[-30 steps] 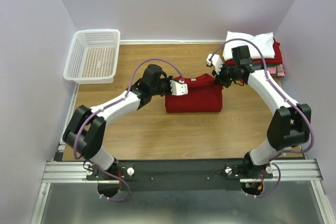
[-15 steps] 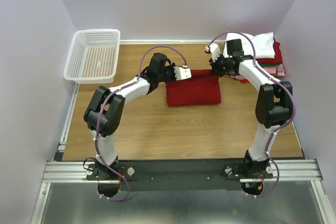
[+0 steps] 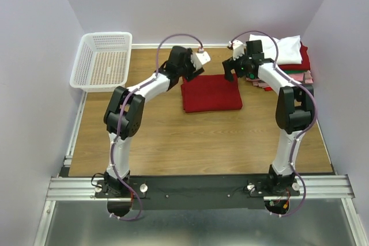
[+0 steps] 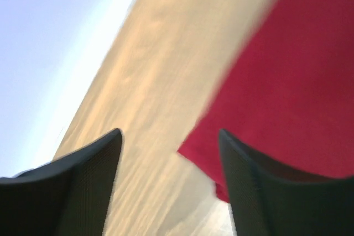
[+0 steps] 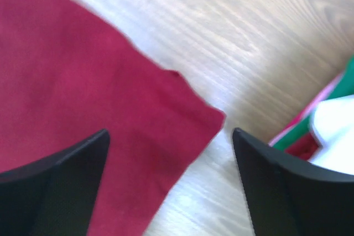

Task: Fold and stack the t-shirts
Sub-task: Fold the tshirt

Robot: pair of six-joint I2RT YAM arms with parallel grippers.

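Observation:
A dark red t-shirt, folded into a rectangle, lies flat on the wooden table. My left gripper hovers open above its far left corner. My right gripper hovers open above its far right corner. Neither holds any cloth. A stack of folded t-shirts, white on top with dark red, green and pink beneath, sits at the far right. Its edge shows in the right wrist view.
A white mesh basket stands at the far left corner of the table. Walls close in the back and both sides. Bare wood lies between the folded shirt and the arm bases.
Both grippers opened and let go of the dark red shirt's far edge. They carried it away from the bases, and the shirt now lies flat as a folded rectangle.

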